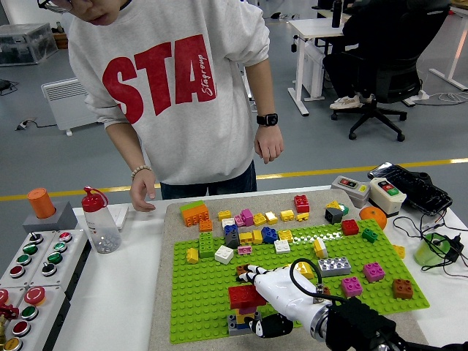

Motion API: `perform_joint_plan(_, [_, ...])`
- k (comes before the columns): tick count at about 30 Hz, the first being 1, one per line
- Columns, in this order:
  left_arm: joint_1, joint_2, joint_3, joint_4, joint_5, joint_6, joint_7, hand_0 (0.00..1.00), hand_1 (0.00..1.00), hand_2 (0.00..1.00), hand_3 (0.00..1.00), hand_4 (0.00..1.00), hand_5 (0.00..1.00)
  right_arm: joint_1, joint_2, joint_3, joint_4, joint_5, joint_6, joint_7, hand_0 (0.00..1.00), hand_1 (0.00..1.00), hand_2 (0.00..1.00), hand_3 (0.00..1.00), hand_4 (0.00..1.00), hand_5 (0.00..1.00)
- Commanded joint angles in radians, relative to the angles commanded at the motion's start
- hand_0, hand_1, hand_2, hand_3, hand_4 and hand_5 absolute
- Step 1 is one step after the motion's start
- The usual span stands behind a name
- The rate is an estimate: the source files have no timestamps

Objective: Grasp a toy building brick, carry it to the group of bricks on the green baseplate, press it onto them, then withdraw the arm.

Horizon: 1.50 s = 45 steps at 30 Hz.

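Right hand (265,300) has its fingers curled around a red brick (245,295), low over the green baseplate (205,292).

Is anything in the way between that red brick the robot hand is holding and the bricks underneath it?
Nothing visible: the right robot hand has the red toy brick right over the small brick stack on the green baseplate.

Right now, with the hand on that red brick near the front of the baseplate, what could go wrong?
The right hand covers part of the red brick, so whether its studs line up with the bricks beneath cannot be seen; a skewed press might leave it loose. The small stack below it sits near the green baseplate front edge and could get knocked when the arm withdraws. The person's hand hangs by the table's far edge, clear for now.
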Motion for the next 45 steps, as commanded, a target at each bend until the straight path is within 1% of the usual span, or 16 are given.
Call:
perform_joint_plan(3, [0.0,0.0,0.0,0.0,0.001,0.0,0.0,0.655,0.687,0.67,0.574,0.289,0.998,-0.001,0.0,0.001,0.005,0.002,0.004,0.0,0.784,0.796,0.998,0.906,0.705,0.385])
perform_joint_plan(4, [0.001,0.0,0.0,0.0,0.001,0.0,0.0,0.655,0.689,0.671,0.574,0.29,0.998,-0.001,0.0,0.001,0.006,0.002,0.004,0.0,0.812,0.805,0.998,0.916,0.717,0.386])
perform_joint_plan(9, [0.001,0.001,-0.001,0.0,0.002,0.0,0.0,0.655,0.689,0.671,0.574,0.29,0.998,-0.003,-0.001,0.004,0.008,0.001,0.0,0.004,0.812,0.805,0.998,0.916,0.717,0.386])
perform_joint_plan(10, [0.001,0.001,-0.001,0.0,0.003,0.0,0.0,0.654,0.687,0.67,0.574,0.289,0.998,-0.003,-0.001,0.005,0.008,0.0,-0.002,0.005,0.892,0.858,0.998,0.951,0.729,0.387])
perform_joint_plan(15, [-0.001,0.002,0.0,0.0,0.003,0.0,0.001,0.654,0.687,0.67,0.574,0.289,0.998,-0.003,-0.002,0.01,0.009,0.0,-0.01,0.013,0.892,0.858,0.998,0.951,0.729,0.387])
perform_joint_plan(16, [-0.001,0.002,0.0,0.0,0.002,0.0,0.001,0.655,0.688,0.67,0.574,0.289,0.998,-0.003,-0.002,0.01,0.009,0.001,-0.011,0.014,0.934,0.882,0.998,0.995,0.753,0.4])
perform_joint_plan(21, [-0.002,0.002,0.0,0.0,0.001,0.001,0.001,0.655,0.688,0.67,0.574,0.289,0.998,-0.004,-0.004,0.015,0.016,0.004,-0.014,0.021,0.934,0.882,0.998,0.995,0.753,0.4])
perform_joint_plan(22, [-0.002,0.002,0.0,0.0,0.001,0.001,0.001,0.654,0.688,0.67,0.574,0.289,0.998,-0.005,-0.004,0.016,0.017,0.005,-0.015,0.022,0.961,0.912,0.998,0.998,0.768,0.408])
perform_joint_plan(23, [-0.002,0.002,0.001,0.0,0.001,0.001,0.001,0.654,0.688,0.67,0.574,0.289,0.998,-0.005,-0.004,0.018,0.02,0.006,-0.015,0.023,0.961,0.912,0.998,0.998,0.768,0.408])
perform_joint_plan(30, [-0.001,0.002,0.0,0.0,0.002,0.0,0.002,0.654,0.687,0.67,0.574,0.288,0.998,-0.015,-0.013,0.032,0.054,0.016,-0.018,0.03,0.97,0.92,0.998,0.998,0.779,0.419])
perform_joint_plan(37, [0.0,0.003,-0.003,0.0,0.004,0.0,0.001,0.654,0.688,0.67,0.573,0.287,0.998,-0.046,-0.043,0.079,0.127,0.003,-0.037,0.042,0.971,0.928,0.998,0.998,0.777,0.412])
perform_joint_plan(39, [0.0,0.003,-0.005,0.0,0.006,0.0,0.001,0.654,0.688,0.67,0.573,0.287,0.998,-0.06,-0.06,0.09,0.138,-0.005,-0.072,0.065,0.971,0.928,0.998,0.998,0.777,0.412])
perform_joint_plan(40, [0.0,0.003,-0.006,0.0,0.006,0.0,0.001,0.654,0.687,0.67,0.573,0.286,0.998,-0.066,-0.069,0.093,0.138,-0.009,-0.093,0.082,0.85,0.822,0.889,0.865,0.576,0.28])
perform_joint_plan(42, [-0.001,0.003,-0.007,0.0,0.007,0.0,0.001,0.654,0.687,0.67,0.573,0.286,0.998,-0.08,-0.088,0.098,0.138,-0.019,-0.148,0.127,0.85,0.822,0.889,0.865,0.576,0.28])
perform_joint_plan(44, [-0.001,0.003,-0.007,0.0,0.008,0.0,0.001,0.654,0.687,0.67,0.573,0.286,0.998,-0.087,-0.098,0.1,0.138,-0.023,-0.187,0.155,0.85,0.822,0.889,0.865,0.576,0.28])
perform_joint_plan(45, [-0.001,0.003,-0.008,0.0,0.008,0.0,0.001,0.654,0.687,0.67,0.573,0.286,0.998,-0.092,-0.105,0.102,0.138,-0.023,-0.216,0.178,0.85,0.822,0.889,0.865,0.576,0.28])
